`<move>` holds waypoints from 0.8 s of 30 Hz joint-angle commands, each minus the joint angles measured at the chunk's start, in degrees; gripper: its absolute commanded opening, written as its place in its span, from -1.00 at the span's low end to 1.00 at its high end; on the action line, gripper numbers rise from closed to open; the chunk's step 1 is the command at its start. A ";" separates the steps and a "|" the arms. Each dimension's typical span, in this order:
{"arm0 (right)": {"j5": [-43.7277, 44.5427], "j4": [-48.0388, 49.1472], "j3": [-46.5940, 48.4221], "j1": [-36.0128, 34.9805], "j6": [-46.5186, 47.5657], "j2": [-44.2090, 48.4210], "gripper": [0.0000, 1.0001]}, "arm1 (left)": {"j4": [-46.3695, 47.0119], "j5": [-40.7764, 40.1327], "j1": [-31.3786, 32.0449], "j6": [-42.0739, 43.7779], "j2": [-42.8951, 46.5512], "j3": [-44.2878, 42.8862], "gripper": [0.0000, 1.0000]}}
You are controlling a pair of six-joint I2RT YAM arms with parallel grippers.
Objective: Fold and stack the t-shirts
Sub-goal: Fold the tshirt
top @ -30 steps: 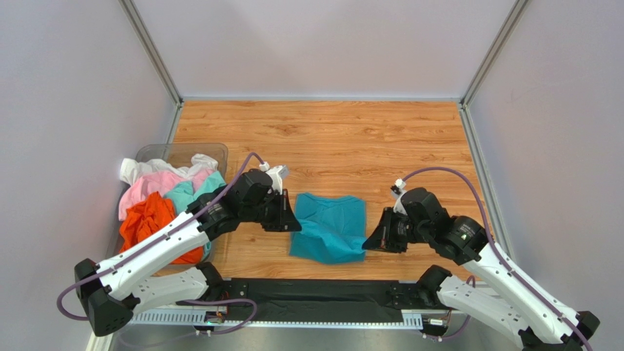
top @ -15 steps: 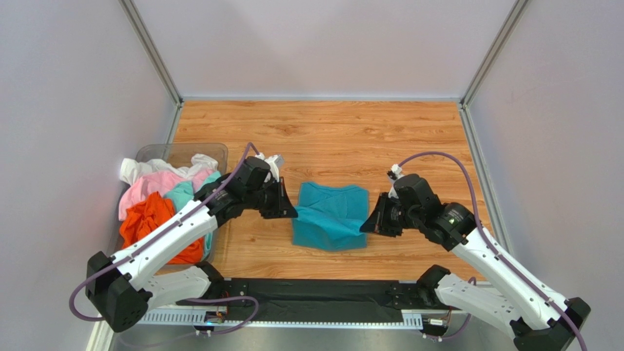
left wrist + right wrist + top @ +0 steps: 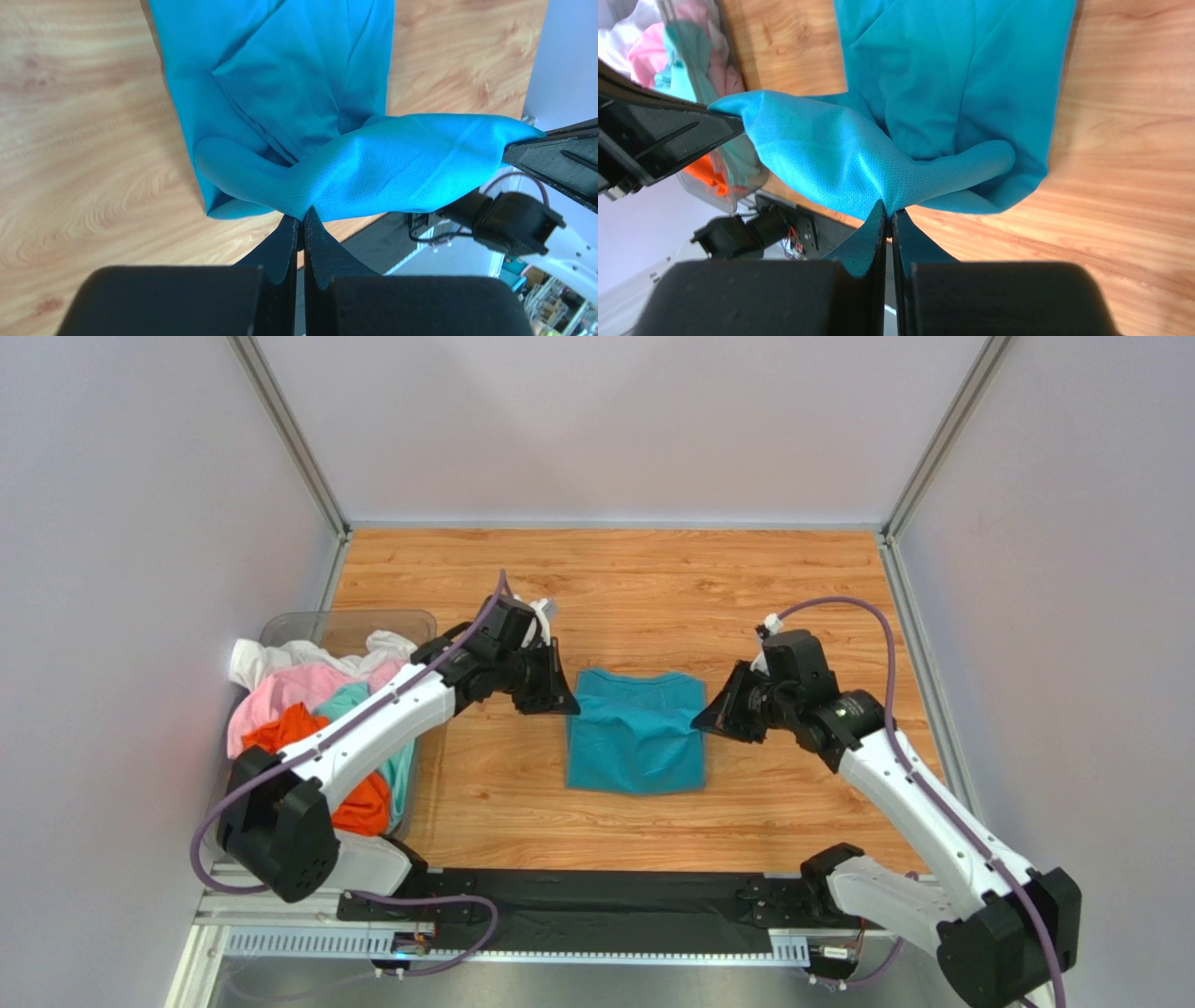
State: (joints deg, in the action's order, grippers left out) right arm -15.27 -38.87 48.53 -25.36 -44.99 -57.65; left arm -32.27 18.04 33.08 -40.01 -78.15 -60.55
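Observation:
The teal-blue t-shirt [image 3: 634, 732] lies folded on the wooden table between my arms. My left gripper [image 3: 565, 703] is shut on its left near corner. My right gripper [image 3: 706, 717] is shut on its right near corner. The held edge is lifted and stretched between the two grippers, over the rest of the shirt. In the left wrist view the cloth [image 3: 393, 168] runs from my jaws across to the right gripper. In the right wrist view the cloth [image 3: 836, 157] runs to the left gripper. The orange [image 3: 288, 749], pink [image 3: 281, 697], white [image 3: 267, 661] and light aqua [image 3: 358, 703] shirts lie piled at the left.
A clear plastic bin [image 3: 337, 627] holds the pile of shirts at the table's left edge. Grey walls enclose the wooden table [image 3: 617, 588] on three sides. A black rail [image 3: 589, 910] runs along the near edge.
Both grippers have moved away from me, carrying the teal shirt's held edge toward the far end. The shirt now lies flatter and further back.

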 commanded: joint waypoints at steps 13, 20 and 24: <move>0.76 15.23 2.00 8.22 2.45 -19.77 -1.00 | 4.85 5.51 -5.75 5.12 -22.48 -15.02 -1.00; 1.12 17.42 3.85 10.25 2.37 -26.63 -1.00 | 4.94 5.60 -6.45 5.64 -28.10 -18.81 -1.00; 1.12 18.13 4.81 10.86 2.37 -29.53 -0.99 | 4.94 6.13 -6.80 6.00 -31.18 -20.92 -1.00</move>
State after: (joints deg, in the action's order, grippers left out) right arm -15.07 -23.99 50.76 -15.14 -43.42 -85.84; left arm -28.53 22.76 26.94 -35.55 -107.87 -78.59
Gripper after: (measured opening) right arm 0.011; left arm 0.008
